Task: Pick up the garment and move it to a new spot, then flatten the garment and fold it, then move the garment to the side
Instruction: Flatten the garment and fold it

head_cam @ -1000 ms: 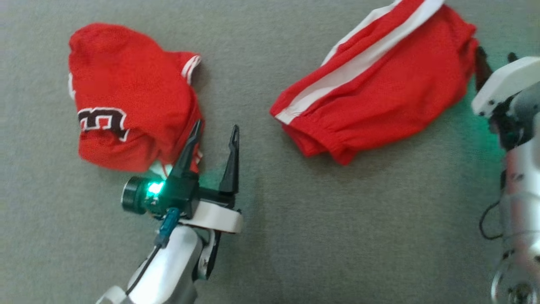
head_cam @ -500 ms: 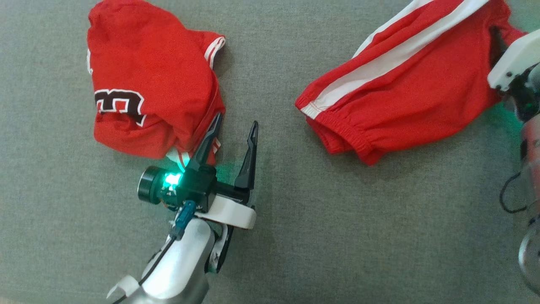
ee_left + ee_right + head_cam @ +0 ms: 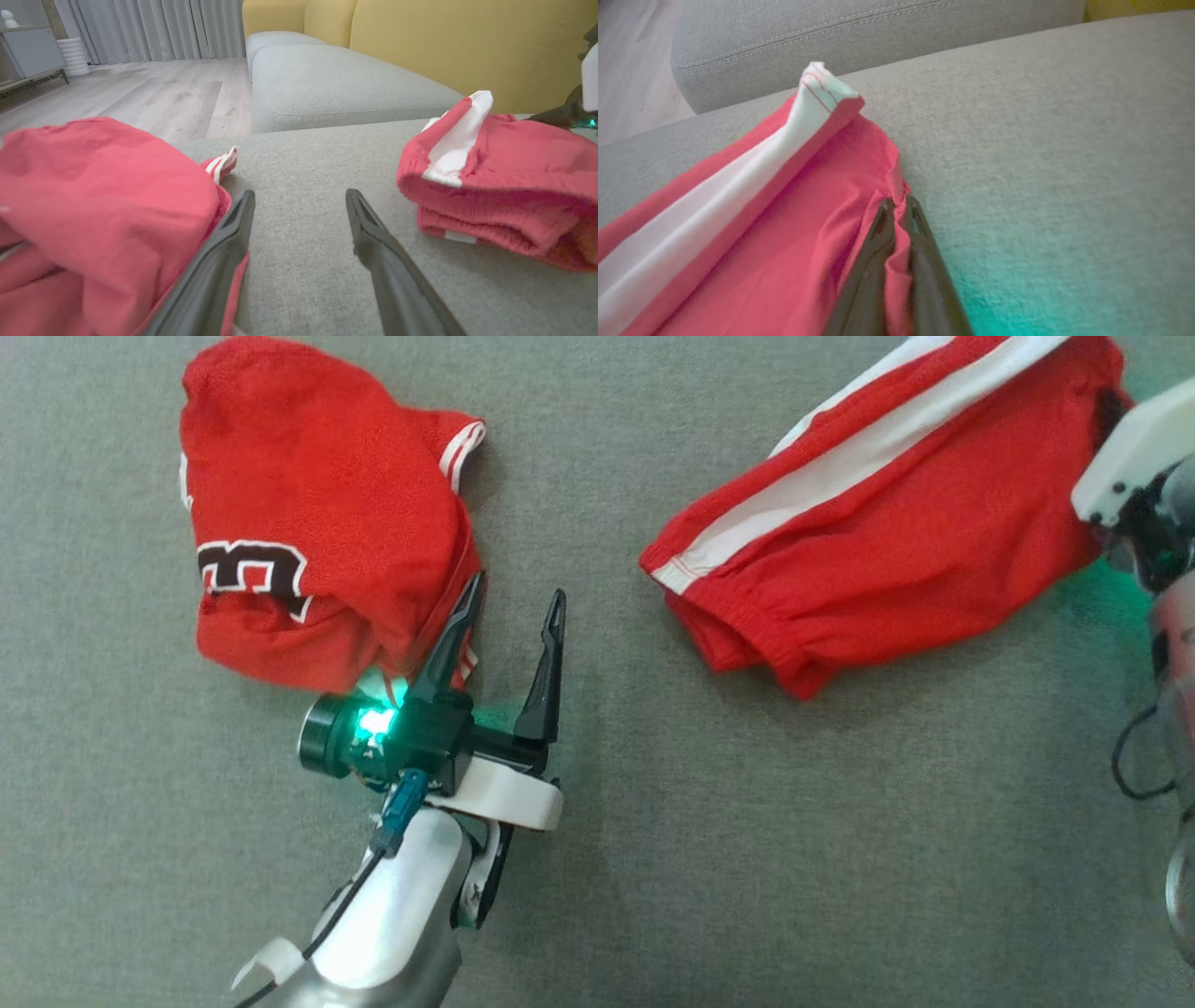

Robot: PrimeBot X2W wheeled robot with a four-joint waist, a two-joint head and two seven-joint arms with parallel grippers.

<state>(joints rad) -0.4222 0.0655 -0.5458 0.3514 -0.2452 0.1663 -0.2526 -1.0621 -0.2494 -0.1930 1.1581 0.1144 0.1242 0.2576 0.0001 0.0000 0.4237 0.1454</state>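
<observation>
right claw (image 3: 899, 205) is pinching a fold at the edge of the red striped shorts (image 3: 887, 551), lying at upper right on the grey cushion (image 3: 747, 849), likely for lifting them away; left claw (image 3: 516, 586) is hovering with fingers apart just beside the red jersey (image 3: 317, 523), upper left.

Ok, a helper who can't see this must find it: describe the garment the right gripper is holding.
On the grey cushion, look to the robot's right, where the right gripper has its jaws shut on cloth. Those are the red shorts: a broad white side stripe, unlike the numbered jersey at left.
</observation>
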